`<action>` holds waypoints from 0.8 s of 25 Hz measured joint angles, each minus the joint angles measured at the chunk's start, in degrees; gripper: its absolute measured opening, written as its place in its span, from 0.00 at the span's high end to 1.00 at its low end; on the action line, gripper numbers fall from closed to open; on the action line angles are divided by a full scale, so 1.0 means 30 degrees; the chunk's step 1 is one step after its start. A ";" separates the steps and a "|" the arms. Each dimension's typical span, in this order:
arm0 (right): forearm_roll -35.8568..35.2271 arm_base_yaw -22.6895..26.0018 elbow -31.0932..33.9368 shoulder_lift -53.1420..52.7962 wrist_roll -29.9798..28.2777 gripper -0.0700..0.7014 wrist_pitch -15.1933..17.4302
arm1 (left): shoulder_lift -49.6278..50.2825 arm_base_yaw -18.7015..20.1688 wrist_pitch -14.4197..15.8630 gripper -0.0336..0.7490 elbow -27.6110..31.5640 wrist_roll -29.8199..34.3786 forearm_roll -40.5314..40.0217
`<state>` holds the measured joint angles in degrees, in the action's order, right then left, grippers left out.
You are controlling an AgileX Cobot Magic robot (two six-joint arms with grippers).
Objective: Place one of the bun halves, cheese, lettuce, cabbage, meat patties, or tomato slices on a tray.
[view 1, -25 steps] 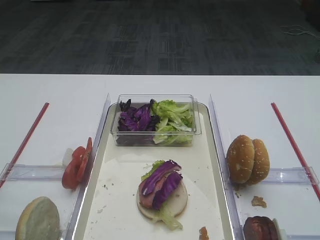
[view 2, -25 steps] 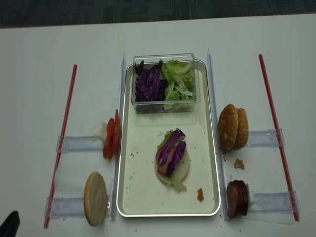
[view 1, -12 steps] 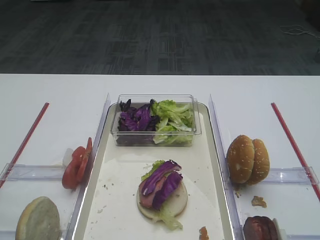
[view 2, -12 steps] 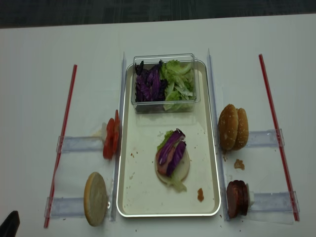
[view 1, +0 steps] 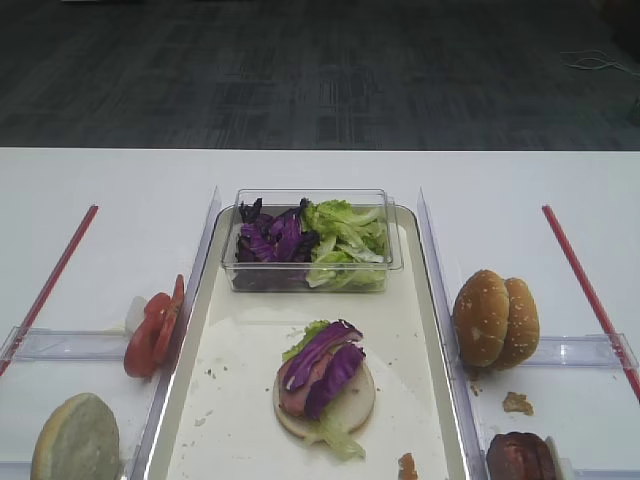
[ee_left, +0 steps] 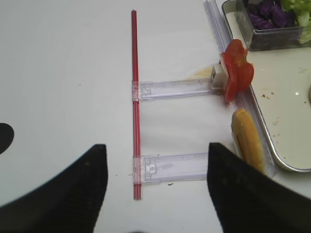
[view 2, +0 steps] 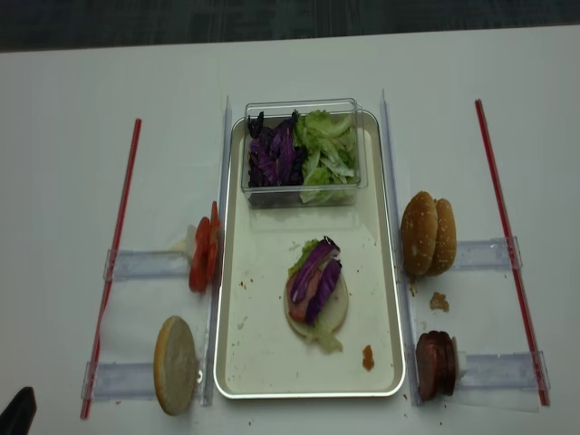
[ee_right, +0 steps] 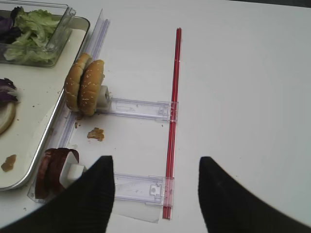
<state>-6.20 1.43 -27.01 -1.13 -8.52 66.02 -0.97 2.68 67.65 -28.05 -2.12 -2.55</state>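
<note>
Overhead and wrist views of my workspace. The long rectangular silvery metal tray (view 2: 390,299) lies at the centre of the white table (view 2: 63,163). At its far end stands a small clear plastic tub (view 2: 301,152) holding deep purple cabbage strips (view 2: 272,156) on its left side and frilly light green lettuce leaves (view 2: 328,156) on its right. On the tray floor, nearer to me, a pale round bun base (view 2: 335,313) carries a pink sausage slice (view 2: 302,288), purple cabbage strips and a little lettuce.

My left gripper (ee_left: 153,194) hovers over bare table, left of the tray; its two dark fingers (ee_left: 73,194) stand wide apart and grasp nothing. Ahead of it and to its right, the thin red tomato slices (ee_left: 238,73) stand on edge against a clear plastic holder (ee_left: 175,88), just outside the tray's left rim. A golden-brown bun half (ee_left: 247,141) stands on edge nearer to the gripper, beside the same rim.

My right gripper (ee_right: 155,194) hovers over the table on the tray's right side, its fingers (ee_right: 92,194) likewise spread and empty. The dark reddish-brown meat patties (ee_right: 52,167) stand on edge just left of its left finger. Two sesame-topped bun halves (ee_right: 86,87) stand together farther ahead. A red straw-like rod (ee_right: 172,116) runs along the table between the fingers in the wrist view.
</note>
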 joint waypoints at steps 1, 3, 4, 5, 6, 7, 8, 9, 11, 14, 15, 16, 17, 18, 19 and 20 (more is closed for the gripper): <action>0.0000 0.0000 0.0000 0.0000 0.0000 0.37 0.0000 | 0.0000 0.0000 0.0000 0.42 0.0000 0.0000 0.0000; 0.0000 0.0000 0.0000 0.0000 0.0000 0.37 0.0000 | 0.0000 0.0000 0.0000 0.42 0.0000 0.0000 0.0000; 0.0000 0.0000 0.0000 0.0000 0.0000 0.37 0.0000 | 0.0000 0.0000 0.0000 0.42 0.0000 0.0000 0.0000; 0.0000 0.0000 0.0000 0.0000 0.0000 0.38 0.0000 | 0.0000 0.0000 0.0000 0.42 0.0000 0.0000 0.0000; 0.0000 0.0000 0.0000 0.0000 0.0000 0.37 0.0000 | 0.0000 0.0000 0.0000 0.42 0.0000 0.0000 0.0000; 0.0000 0.0000 0.0000 0.0000 0.0000 0.37 0.0000 | 0.0000 0.0000 0.0000 0.42 0.0000 0.0000 0.0000; 0.0000 0.0000 0.0000 0.0000 0.0000 0.38 0.0000 | 0.0000 0.0000 0.0000 0.42 0.0000 0.0000 0.0000; 0.0000 0.0000 0.0000 0.0000 0.0000 0.38 0.0000 | 0.0000 0.0000 0.0000 0.42 0.0000 0.0000 0.0000; 0.0000 0.0000 0.0000 0.0000 0.0000 0.37 0.0000 | 0.0000 0.0000 0.0000 0.42 0.0000 0.0000 0.0000; 0.0000 0.0000 0.0000 0.0000 0.0000 0.37 0.0000 | 0.0000 0.0000 0.0000 0.42 0.0000 0.0000 0.0000; 0.0000 0.0000 0.0000 0.0000 0.0000 0.37 0.0000 | 0.0000 0.0000 0.0000 0.42 0.0000 0.0000 0.0000; 0.0000 0.0000 0.0000 0.0000 0.0000 0.37 0.0000 | 0.0000 0.0000 0.0000 0.42 0.0000 0.0000 0.0000; 0.0000 0.0000 0.0000 0.0000 0.0000 0.37 0.0000 | 0.0000 0.0000 0.0000 0.42 0.0000 0.0000 0.0000; 0.0000 0.0000 0.0000 0.0000 0.0000 0.37 0.0000 | 0.0000 0.0000 0.0000 0.42 0.0000 0.0000 0.0000; 0.0000 0.0000 0.0000 0.0000 0.0000 0.37 0.0000 | 0.0000 0.0000 0.0000 0.42 0.0000 0.0000 0.0000; 0.0000 0.0000 0.0000 0.0000 0.0000 0.37 0.0000 | 0.0000 0.0000 0.0000 0.42 0.0000 0.0000 0.0000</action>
<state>-6.20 1.43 -27.01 -1.13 -8.52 66.02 -0.97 2.68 67.65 -28.05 -2.12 -2.55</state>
